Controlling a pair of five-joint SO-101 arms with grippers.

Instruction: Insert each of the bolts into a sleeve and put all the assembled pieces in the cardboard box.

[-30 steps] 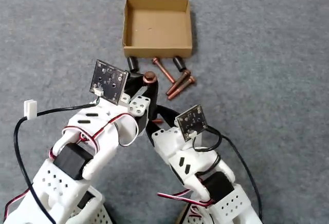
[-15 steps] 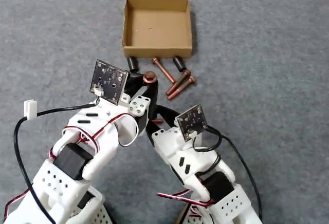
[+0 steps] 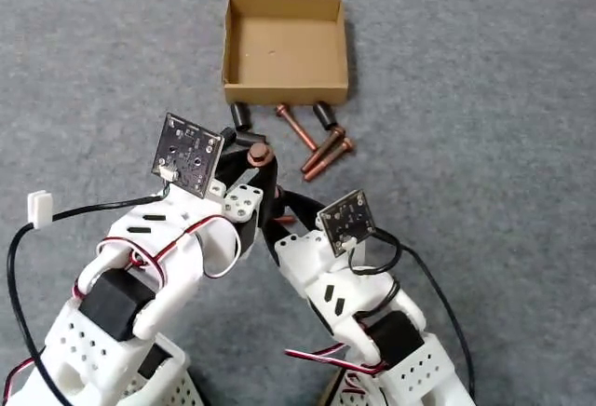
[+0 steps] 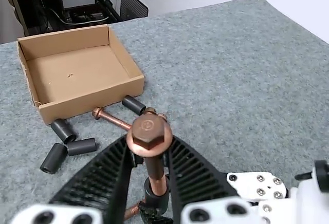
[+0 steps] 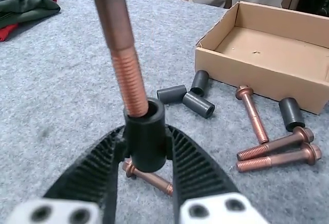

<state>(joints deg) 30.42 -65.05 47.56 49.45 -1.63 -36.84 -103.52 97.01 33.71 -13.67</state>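
A copper bolt is gripped upright, head up, by the left tool. A black sleeve is clamped upright by the right tool, and the bolt's threaded end is seated in the sleeve's mouth. Loose bolts and loose sleeves are spread on the counter just on the near side of the cardboard box, which is placed at the far side.

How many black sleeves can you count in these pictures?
5 sleeves: one in the right gripper, three clustered near the cardboard box, one by the loose bolts. Others may be hidden.
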